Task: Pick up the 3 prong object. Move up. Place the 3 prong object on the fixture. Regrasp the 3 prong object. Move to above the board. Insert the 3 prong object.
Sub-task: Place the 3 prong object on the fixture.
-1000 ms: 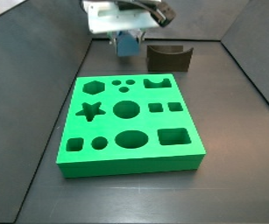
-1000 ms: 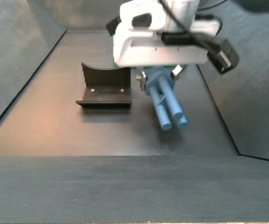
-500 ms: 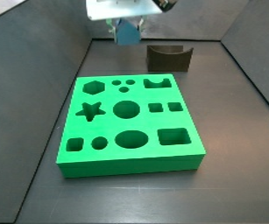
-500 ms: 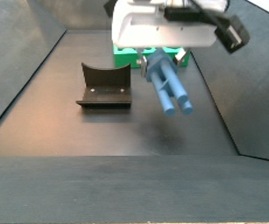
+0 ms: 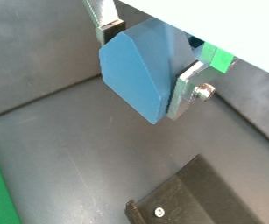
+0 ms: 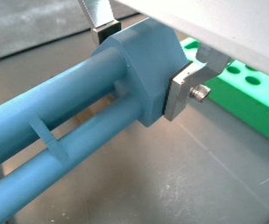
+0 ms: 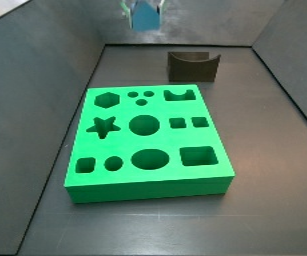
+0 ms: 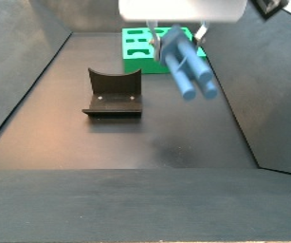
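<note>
The 3 prong object [image 5: 140,77] is a light blue piece, and my gripper [image 5: 146,61] is shut on its wide body, a silver finger [image 5: 183,94] pressed to each side. In a wrist view its long prongs [image 6: 43,131] reach away from the gripper [image 6: 145,59]. In both side views the 3 prong object [image 7: 144,16] [image 8: 187,63] hangs high above the floor, prongs about level, pointing toward the camera in one of them. The fixture [image 7: 193,66] [image 8: 112,93], dark with a curved notch, stands on the floor below and to one side. The green board [image 7: 176,141] lies flat with its cut-outs free.
Dark walls slope up on both sides of the bin floor [image 8: 148,142]. The fixture [image 5: 181,199] shows below the gripper in a wrist view. A strip of the board [image 6: 248,96] [image 8: 130,63] shows beyond the gripper.
The gripper has risen with the 3 prong object, from near floor level beside the fixture to high above it; most of the hand has left the top of both side views.
</note>
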